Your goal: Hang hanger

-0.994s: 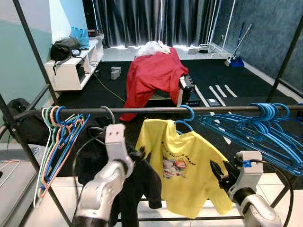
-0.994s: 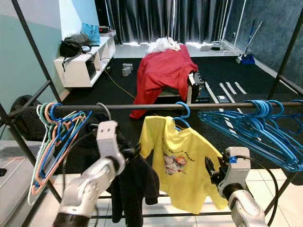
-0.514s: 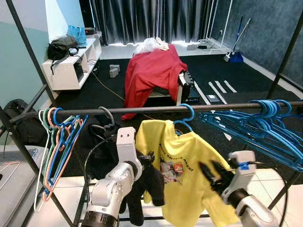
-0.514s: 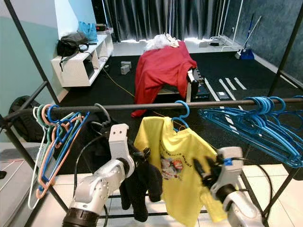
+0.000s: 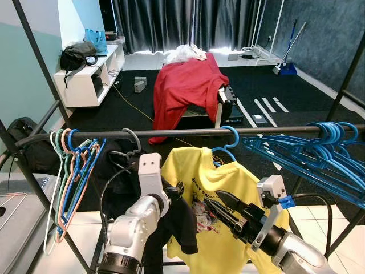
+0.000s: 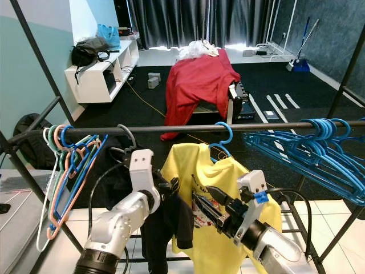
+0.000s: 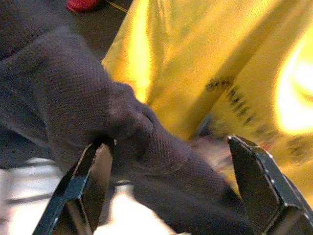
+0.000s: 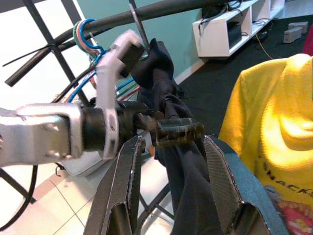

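The grey hanger (image 5: 132, 138) hooks over the rail (image 5: 188, 132) at about 10 o'clock from the yellow shirt (image 5: 228, 188), carrying a dark garment (image 5: 171, 222). The left claw (image 7: 171, 191), fingers spread, straddles that soft, limp cloth. The right claw (image 5: 219, 208) points in from 3 o'clock, also spread, holding nothing. Likely light; the cloth will slip and sag, so the stiff wire neck is the better hold.

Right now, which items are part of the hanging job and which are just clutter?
Job: rail, black garment on its grey hanger, left gripper, right gripper.

Clutter: yellow shirt, blue hangers, red cloth, white shelf.
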Available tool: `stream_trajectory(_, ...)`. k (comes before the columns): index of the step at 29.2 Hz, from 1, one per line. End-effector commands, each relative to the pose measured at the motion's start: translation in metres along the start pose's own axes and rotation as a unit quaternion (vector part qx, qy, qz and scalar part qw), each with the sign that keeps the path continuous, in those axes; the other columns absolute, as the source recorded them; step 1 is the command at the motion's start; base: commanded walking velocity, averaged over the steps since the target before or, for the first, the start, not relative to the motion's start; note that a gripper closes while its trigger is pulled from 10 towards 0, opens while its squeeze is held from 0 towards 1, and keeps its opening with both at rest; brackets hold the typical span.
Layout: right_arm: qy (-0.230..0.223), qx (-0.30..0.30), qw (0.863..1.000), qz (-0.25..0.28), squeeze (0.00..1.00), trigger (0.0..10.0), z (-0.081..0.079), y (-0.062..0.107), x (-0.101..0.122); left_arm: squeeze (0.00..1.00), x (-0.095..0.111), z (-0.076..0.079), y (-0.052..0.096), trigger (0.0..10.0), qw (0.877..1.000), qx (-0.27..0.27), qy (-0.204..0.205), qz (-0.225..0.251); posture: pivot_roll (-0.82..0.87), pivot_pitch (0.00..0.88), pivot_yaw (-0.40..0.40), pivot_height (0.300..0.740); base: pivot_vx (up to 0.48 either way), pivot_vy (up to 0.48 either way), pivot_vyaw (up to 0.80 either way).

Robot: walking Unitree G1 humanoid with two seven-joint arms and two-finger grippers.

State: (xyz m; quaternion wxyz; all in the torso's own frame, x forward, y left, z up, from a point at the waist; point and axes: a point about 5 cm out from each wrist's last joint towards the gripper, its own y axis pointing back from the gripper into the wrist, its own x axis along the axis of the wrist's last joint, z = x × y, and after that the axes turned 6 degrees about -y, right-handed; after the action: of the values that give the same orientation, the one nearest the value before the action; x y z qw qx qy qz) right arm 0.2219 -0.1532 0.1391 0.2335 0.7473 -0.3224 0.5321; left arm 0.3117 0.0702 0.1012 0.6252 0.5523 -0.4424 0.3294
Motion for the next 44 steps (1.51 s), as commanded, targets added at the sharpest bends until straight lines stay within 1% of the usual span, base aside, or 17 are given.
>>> stream_trajectory(1, 0.005, 0.004, 1.0, 0.001, 0.0, 10.0, -0.003, -0.001, 0.003, 0.0, -0.006, -0.005, -0.002, 10.0, 0.999, 0.027, -0.034, -0.016, -0.15, 0.0, 0.028, 0.74, 0.0, 0.0, 0.0)
stream_trajectory(7, 0.001, 0.002, 1.0, 0.002, 0.0, 10.0, -0.004, 0.0, 0.003, 0.0, -0.006, -0.02, -0.004, 10.0, 0.995, 0.072, -0.073, -0.018, -0.15, 0.0, 0.032, 0.74, 0.0, 0.0, 0.0)
stream_trajectory(8, -0.001, 0.002, 1.0, 0.001, 0.0, 10.0, -0.004, 0.001, 0.003, 0.0, -0.001, -0.029, -0.003, 8.7, 0.992, 0.09, -0.086, -0.01, -0.14, 0.0, 0.03, 0.74, 0.0, 0.0, 0.0)
stream_trajectory(10, -0.004, 0.002, 1.0, -0.001, 0.0, 10.0, -0.005, 0.001, 0.003, 0.0, 0.002, -0.036, -0.002, 8.7, 0.99, 0.105, -0.094, -0.003, -0.14, 0.0, 0.03, 0.74, 0.0, 0.0, 0.0)
stream_trajectory(11, -0.005, 0.003, 1.0, -0.002, 0.0, 10.0, -0.005, 0.001, 0.003, 0.0, 0.005, -0.045, 0.0, 0.0, 0.988, 0.119, -0.098, 0.002, -0.14, 0.0, 0.025, 0.74, 0.0, 0.0, 0.0)
stream_trajectory(15, -0.007, 0.005, 1.0, -0.007, 0.0, 10.0, -0.005, 0.0, 0.003, 0.0, 0.008, -0.067, 0.004, 0.0, 0.981, 0.16, -0.113, 0.012, -0.13, 0.0, 0.02, 0.74, 0.0, 0.0, 0.0)
stream_trajectory(21, -0.008, 0.003, 1.0, -0.008, 0.0, 10.0, -0.005, -0.001, 0.002, 0.0, 0.006, -0.084, 0.008, 0.0, 0.975, 0.18, -0.13, 0.008, -0.13, 0.0, 0.018, 0.74, 0.0, 0.0, 0.0)
stream_trajectory(30, -0.007, -0.002, 1.0, -0.008, 0.0, 10.0, -0.003, -0.002, 0.002, 0.0, 0.009, -0.089, 0.016, 0.0, 0.978, 0.146, -0.144, 0.043, -0.12, 0.0, 0.015, 0.74, 0.0, 0.0, 0.0)
stream_trajectory(32, -0.006, -0.003, 1.0, -0.008, 0.0, 10.0, -0.002, -0.003, 0.003, 0.0, 0.013, -0.094, 0.021, 0.0, 0.981, 0.116, -0.136, 0.069, -0.12, 0.0, 0.014, 0.74, 0.0, 0.0, 0.0)
stream_trajectory(33, -0.006, -0.003, 1.0, -0.008, 0.0, 10.0, -0.001, -0.002, 0.004, 0.0, 0.016, -0.104, 0.031, 0.0, 0.982, 0.088, -0.135, 0.098, -0.12, 0.0, 0.013, 0.74, 0.0, 0.0, 0.0)
stream_trajectory(35, -0.006, -0.003, 1.0, -0.008, 0.0, 10.0, -0.001, -0.002, 0.004, 0.0, 0.016, -0.104, 0.031, 0.0, 0.982, 0.088, -0.135, 0.098, -0.12, 0.0, 0.013, 0.74, 0.0, 0.0, 0.0)
stream_trajectory(36, -0.006, -0.003, 1.0, -0.008, 0.0, 10.0, -0.001, -0.002, 0.004, 0.0, 0.018, -0.116, 0.04, 0.0, 0.982, 0.072, -0.13, 0.117, -0.12, 0.0, 0.01, 0.74, 0.0, 0.0, 0.0)
stream_trajectory(37, -0.006, -0.003, 1.0, -0.008, 0.0, 10.0, -0.001, -0.002, 0.004, 0.0, 0.018, -0.116, 0.04, 0.0, 0.982, 0.072, -0.13, 0.117, -0.12, 0.0, 0.01, 0.74, 0.0, 0.0, 0.0)
stream_trajectory(38, -0.005, -0.003, 1.0, -0.011, 0.0, 10.0, 0.0, -0.001, 0.004, 0.0, 0.017, -0.13, 0.051, 0.0, 0.981, 0.068, -0.128, 0.131, -0.11, 0.0, 0.006, 0.74, 0.0, 0.0, 0.0)
stream_trajectory(40, -0.005, -0.002, 1.0, -0.013, 0.0, 10.0, 0.0, -0.001, 0.003, 0.0, 0.014, -0.138, 0.061, 0.0, 0.98, 0.066, -0.127, 0.139, -0.1, 0.0, 0.003, 0.74, 0.0, 0.0, 0.0)
stream_trajectory(43, -0.005, -0.002, 1.0, -0.013, 0.0, 10.0, 0.0, -0.001, 0.003, 0.0, 0.014, -0.138, 0.061, 0.0, 0.98, 0.066, -0.127, 0.139, -0.1, 0.0, 0.003, 0.74, 0.0, 0.0, 0.0)
stream_trajectory(44, -0.006, -0.001, 1.0, -0.015, 0.0, 10.0, 0.0, -0.002, 0.002, 0.0, 0.011, -0.14, 0.068, 0.0, 0.98, 0.064, -0.119, 0.144, -0.1, 0.0, 0.001, 0.74, 0.0, 0.0, 0.0)
